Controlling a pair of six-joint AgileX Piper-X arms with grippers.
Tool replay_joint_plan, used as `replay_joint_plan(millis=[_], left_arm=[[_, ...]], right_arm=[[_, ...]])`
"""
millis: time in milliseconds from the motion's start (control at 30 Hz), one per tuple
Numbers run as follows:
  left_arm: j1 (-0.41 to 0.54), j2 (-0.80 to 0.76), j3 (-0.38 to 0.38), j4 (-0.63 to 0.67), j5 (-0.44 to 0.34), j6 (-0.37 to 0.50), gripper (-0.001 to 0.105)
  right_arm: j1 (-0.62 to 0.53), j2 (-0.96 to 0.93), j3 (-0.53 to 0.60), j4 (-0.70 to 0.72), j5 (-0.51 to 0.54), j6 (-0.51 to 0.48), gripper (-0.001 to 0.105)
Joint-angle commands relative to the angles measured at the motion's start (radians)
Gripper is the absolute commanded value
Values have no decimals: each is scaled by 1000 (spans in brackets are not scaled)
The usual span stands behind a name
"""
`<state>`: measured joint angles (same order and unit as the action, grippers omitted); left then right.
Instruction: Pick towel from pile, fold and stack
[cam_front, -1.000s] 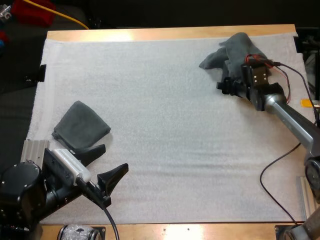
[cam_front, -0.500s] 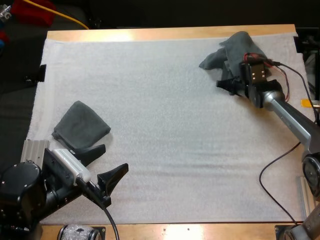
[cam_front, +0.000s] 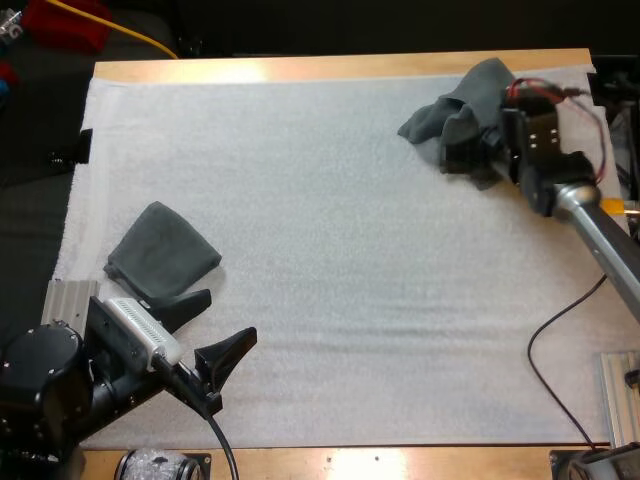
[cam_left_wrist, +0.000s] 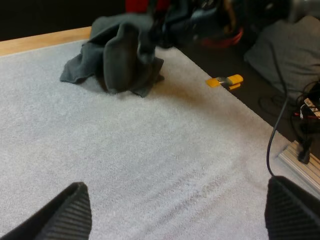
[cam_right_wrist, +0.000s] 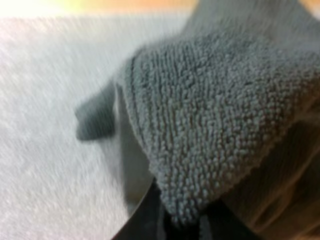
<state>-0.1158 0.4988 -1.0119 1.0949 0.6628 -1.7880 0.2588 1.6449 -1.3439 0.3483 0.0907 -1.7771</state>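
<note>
Currently R gripper is at far-right of white mat, jaws clamped on crumpled towel; one fold raised off mat. L gripper hovers at near-left corner, jaws wide apart, holding nothing. Just beyond it, folded towel lies flat on mat.

Mat centre open, unobstructed. Obstacles: folded towel near left; crumpled towel far right (right pincer clamped on it).
</note>
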Motion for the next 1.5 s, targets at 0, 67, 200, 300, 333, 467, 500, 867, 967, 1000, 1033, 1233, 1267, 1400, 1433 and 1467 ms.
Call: replay_joint_plan(millis=[0, 67, 200, 300, 333, 467, 500, 867, 967, 1000, 1033, 1233, 1267, 1400, 1433, 1467], left_arm=[[-4, 0, -6, -8, 8, -10, 70], [-4, 0, -6, -8, 8, -10, 70], [-4, 0, -6, -8, 27, -10, 70], [-4, 0, -6, -8, 49, -10, 70], [-4, 0, -6, -8, 52, -10, 70], [-4, 0, -6, -8, 52, -10, 70], [-4, 0, -6, -8, 52, -10, 70], [-4, 0, -6, -8, 52, -10, 70], [-4, 0, -6, -8, 52, -10, 70], [-4, 0, -6, -8, 52, -10, 70], [-4, 0, -6, -8, 52, -10, 70], [-4, 0, -6, 3, 52, -10, 70], [-4, 0, -6, 3, 52, -10, 70], [-4, 0, -6, 3, 52, -10, 70], [-4, 0, -6, 3, 52, -10, 70], [-4, 0, -6, 3, 52, -10, 70]], right_arm=[[2, -53, -10, 8, 2, -46, 1], [2, -89, -19, 8, 2, -71, 1], [2, -155, -84, 29, 2, -108, 1], [2, -184, -150, 62, 2, -112, 1], [2, -189, -160, 68, 2, -111, 1], [2, -215, -238, 129, -28, -111, 1], [4, -221, -257, 153, -36, -111, 1], [97, -303, -285, 398, -81, -108, 1], [140, -312, -285, 449, -81, -108, 1], [157, -314, -285, 466, -81, -108, 1], [172, -314, -285, 479, -81, -108, 1], [275, -314, -285, 558, -66, -108, 1], [295, -314, -285, 567, -66, -108, 1], [368, -314, -285, 584, -66, -95, 1], [377, -314, -285, 585, -66, -90, 1], [398, -314, -285, 591, -66, -79, 1]])
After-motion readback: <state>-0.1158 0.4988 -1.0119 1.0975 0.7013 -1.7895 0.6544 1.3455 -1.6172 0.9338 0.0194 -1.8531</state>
